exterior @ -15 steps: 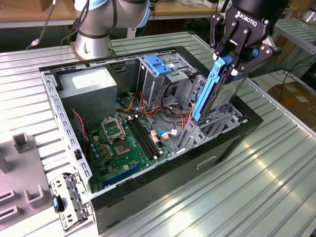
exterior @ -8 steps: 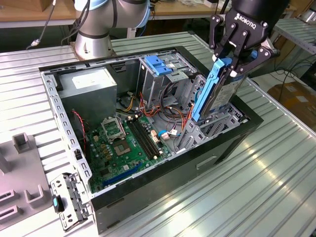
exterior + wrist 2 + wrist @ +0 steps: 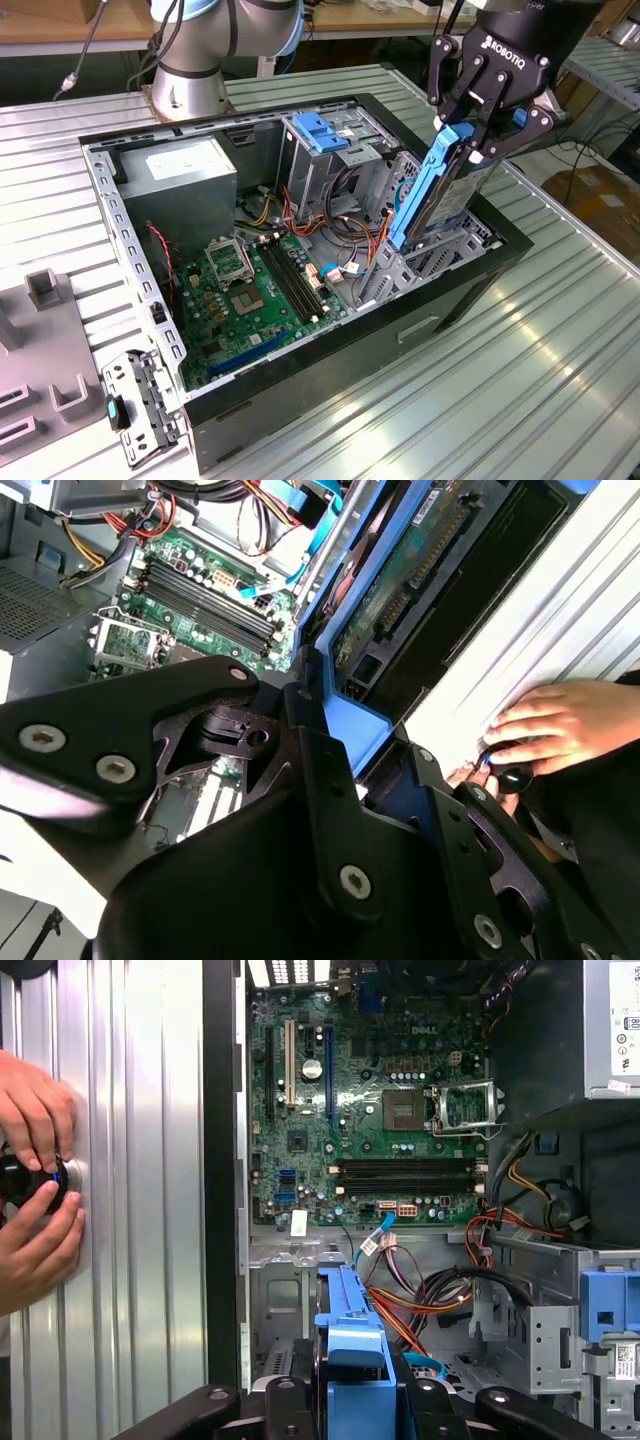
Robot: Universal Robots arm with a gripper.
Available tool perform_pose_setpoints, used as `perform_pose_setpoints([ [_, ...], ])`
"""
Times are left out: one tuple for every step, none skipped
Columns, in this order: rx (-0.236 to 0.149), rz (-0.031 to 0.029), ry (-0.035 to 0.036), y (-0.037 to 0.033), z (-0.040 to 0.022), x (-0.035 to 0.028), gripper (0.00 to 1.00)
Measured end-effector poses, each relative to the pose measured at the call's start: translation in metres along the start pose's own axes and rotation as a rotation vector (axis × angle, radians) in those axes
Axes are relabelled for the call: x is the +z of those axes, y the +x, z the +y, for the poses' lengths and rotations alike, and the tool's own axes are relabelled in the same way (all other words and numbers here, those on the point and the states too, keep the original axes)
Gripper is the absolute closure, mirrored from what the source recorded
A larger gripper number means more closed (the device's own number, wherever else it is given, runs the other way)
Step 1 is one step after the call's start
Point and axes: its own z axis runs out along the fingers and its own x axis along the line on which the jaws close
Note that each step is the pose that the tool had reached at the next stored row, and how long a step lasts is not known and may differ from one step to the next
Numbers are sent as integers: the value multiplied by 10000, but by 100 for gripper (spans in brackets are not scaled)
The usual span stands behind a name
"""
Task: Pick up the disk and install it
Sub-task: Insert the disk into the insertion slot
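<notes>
The disk [image 3: 440,195] stands almost upright, slightly tilted, with a blue rail along its edge. Its lower end reaches into the metal drive cage [image 3: 415,268] at the exterior view's right side of the open computer case. My gripper [image 3: 480,130] is shut on the disk's upper end from above. In the second wrist view the black fingers [image 3: 305,715] clamp the blue rail, and the disk's circuit-board face [image 3: 420,570] runs away from the gripper [image 3: 355,735]. The first wrist view has the gripper [image 3: 355,1395] holding the blue rail of the disk [image 3: 350,1320] over the case.
Inside the case lie a green motherboard [image 3: 250,290], a grey power-supply box [image 3: 185,170], coloured cables [image 3: 350,235] and a second cage topped by a blue latch plate [image 3: 322,130]. A person's hands [image 3: 35,1190] hold a black knob on the ribbed table beside the case.
</notes>
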Motion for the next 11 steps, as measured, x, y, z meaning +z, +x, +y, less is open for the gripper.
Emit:
perform_pose_setpoints([
  [-1, 2, -1, 0, -1, 2, 63],
  [-1, 2, -1, 0, -2, 5, 63],
  [-2, 0, -1, 0, -5, 8, 63],
  [-1, 1, 0, 0, -11, 15, 63],
  [0, 1, -1, 0, -12, 23, 63],
  [0, -1, 0, 0, -12, 29, 63],
  [0, 1, -1, 1, -12, 34, 63],
  [0, 1, 0, 1, -12, 41, 63],
  [-1, 0, 0, 1, -13, 46, 63],
  [-1, 1, 0, 2, -13, 54, 63],
  [0, 1, -1, 2, -13, 61, 63],
])
